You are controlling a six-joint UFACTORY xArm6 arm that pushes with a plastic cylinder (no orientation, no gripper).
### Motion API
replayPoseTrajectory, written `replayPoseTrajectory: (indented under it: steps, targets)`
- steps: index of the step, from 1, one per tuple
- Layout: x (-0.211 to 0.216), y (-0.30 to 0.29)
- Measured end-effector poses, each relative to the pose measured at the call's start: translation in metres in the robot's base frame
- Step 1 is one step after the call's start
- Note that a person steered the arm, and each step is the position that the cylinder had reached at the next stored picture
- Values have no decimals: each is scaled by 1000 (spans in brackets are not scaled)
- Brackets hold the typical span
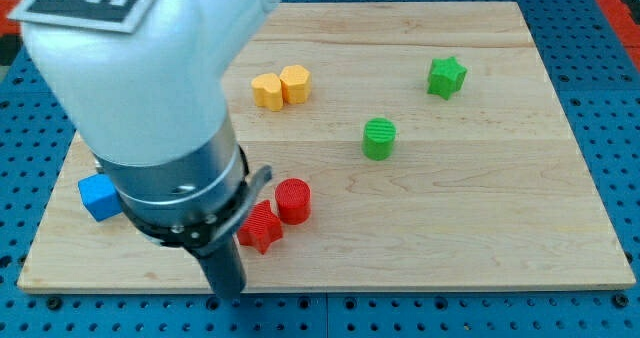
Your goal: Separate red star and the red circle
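Red star [261,226] and red circle [293,200] touching, low on the wooden surface [480,208], left of centre. My tip [229,292] just left of and below the star. No claw on this rod. Blue block [99,196] at far left.

The arm's body hides the surface's [480,228] top-left corner and the upper part of its left edge. It covers part of the blue block [97,196] and the red star's [262,227] left side.
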State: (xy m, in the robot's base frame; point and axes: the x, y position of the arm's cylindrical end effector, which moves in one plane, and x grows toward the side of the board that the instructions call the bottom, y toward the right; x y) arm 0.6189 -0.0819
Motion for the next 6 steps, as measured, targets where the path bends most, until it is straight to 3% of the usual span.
replayPoseTrajectory:
  steps: [2,3,4,5,6]
  targets:
    - [-62,3]
    - [-72,-29]
    - [-72,-45]
    - [-45,-18]
    - [-48,-2]
